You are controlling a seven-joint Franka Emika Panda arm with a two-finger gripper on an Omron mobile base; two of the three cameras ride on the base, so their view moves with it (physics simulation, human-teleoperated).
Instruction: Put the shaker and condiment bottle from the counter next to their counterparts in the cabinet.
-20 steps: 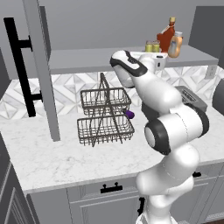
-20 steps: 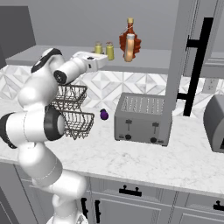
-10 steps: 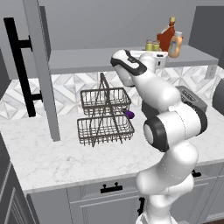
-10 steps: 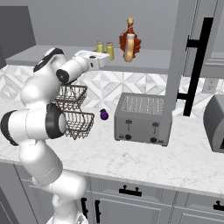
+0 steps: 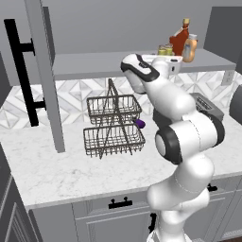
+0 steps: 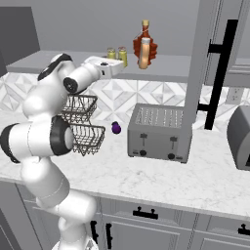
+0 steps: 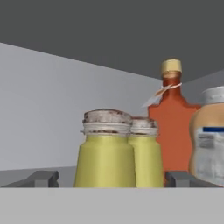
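On the cabinet shelf (image 5: 94,64) two olive-yellow shakers stand side by side, touching. The near shaker (image 7: 105,153) stands between my fingertips (image 7: 41,179), which sit apart from its sides, and its twin (image 7: 146,153) is just behind to the right. My gripper (image 7: 109,179) is open. Behind the shakers rises the dark-red bottle (image 7: 173,113) with a tan stopper, and the orange-tan condiment bottle (image 7: 210,140) stands at its right. From the base, the gripper (image 5: 172,60) (image 6: 117,66) is at the shelf's front edge below the shakers (image 5: 165,49) (image 6: 117,53). The condiment bottle (image 6: 144,52) stands in front of the red bottle (image 6: 152,49).
The cabinet door (image 5: 45,71) with a long black handle hangs open at the left. On the marble counter (image 5: 71,175) stand a two-tier wire basket (image 5: 113,125), a small purple thing (image 6: 116,128), a toaster (image 6: 158,132) and another grey appliance (image 6: 239,136).
The jaws have opened off the near shaker, which stands on the shelf beside its twin. The arm has hardly moved.
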